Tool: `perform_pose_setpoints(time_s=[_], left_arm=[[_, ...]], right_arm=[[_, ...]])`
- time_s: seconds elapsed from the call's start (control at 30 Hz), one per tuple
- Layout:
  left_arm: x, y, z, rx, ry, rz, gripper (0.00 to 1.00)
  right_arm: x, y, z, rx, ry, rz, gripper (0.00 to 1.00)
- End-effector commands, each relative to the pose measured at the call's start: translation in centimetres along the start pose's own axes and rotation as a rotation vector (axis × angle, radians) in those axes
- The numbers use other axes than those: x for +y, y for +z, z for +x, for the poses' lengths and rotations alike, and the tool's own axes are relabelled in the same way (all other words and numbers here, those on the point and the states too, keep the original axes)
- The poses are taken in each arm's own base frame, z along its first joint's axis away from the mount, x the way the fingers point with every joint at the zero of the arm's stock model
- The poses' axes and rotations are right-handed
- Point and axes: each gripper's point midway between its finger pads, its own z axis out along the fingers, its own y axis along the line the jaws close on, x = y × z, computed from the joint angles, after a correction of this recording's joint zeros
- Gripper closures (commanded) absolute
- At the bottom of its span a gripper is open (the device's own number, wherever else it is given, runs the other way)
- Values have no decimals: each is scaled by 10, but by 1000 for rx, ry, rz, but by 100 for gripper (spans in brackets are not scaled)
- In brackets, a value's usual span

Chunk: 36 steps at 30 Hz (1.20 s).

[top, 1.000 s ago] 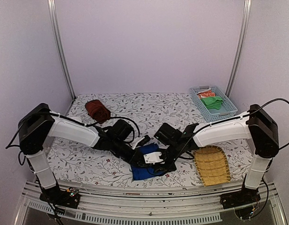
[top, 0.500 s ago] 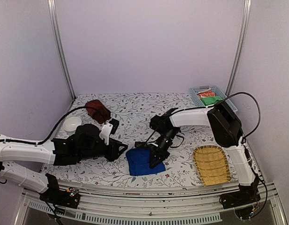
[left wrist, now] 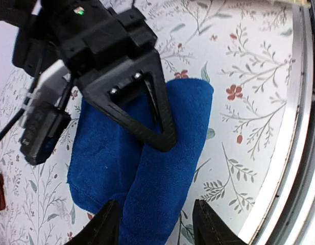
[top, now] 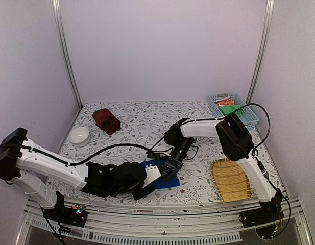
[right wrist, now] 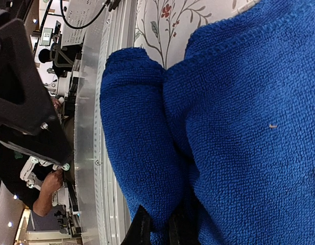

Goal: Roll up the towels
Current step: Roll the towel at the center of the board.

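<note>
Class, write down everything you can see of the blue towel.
The blue towel is thick, looped terry cloth, lying on the flowered tabletop near its front edge. It is partly rolled: a roll along one side, a flat layer beside it. The right end effector nips the crease between them; the left end effector straddles the roll, open.

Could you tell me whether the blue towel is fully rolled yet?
Only partly rolled. On the blue towel, the left wrist view shows one edge curled into a thick roll, while the rest lies flat beside it.
</note>
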Motion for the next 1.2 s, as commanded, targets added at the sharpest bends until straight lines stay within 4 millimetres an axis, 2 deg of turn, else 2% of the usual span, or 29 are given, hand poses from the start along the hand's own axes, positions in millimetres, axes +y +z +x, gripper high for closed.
perform_pose_setpoints(time_s=[0.0,0.2,0.33,0.4,0.53,0.63,0.73,0.87,0.93,1.07,1.17], left_arm=[[-6,20,17,103,200,-23,49],[-19,42,25,139,255,1,52],[-22,48,28,149,276,4,57],[-26,51,26,144,290,14,63],[-35,51,26,143,282,69,80],[-43,50,32,168,263,120,87],[-46,49,41,218,197,168,91],[-43,46,56,288,70,188,96],[-42,47,62,320,-9,228,97],[-46,46,61,339,-191,385,97],[-40,48,61,350,-327,461,97]], right_arm=[[-42,18,38,130,80,82,94],[-45,19,38,124,90,82,94],[-45,20,38,125,92,81,94],[-45,20,37,122,94,78,94],[-42,18,36,123,90,82,92],[-28,7,31,113,57,86,85],[-5,-23,14,62,-15,127,73],[33,-86,-6,-35,-118,260,64],[51,-107,-8,-64,-161,312,62],[78,-134,-13,-154,-268,403,62],[78,-161,-18,-219,-284,605,62]])
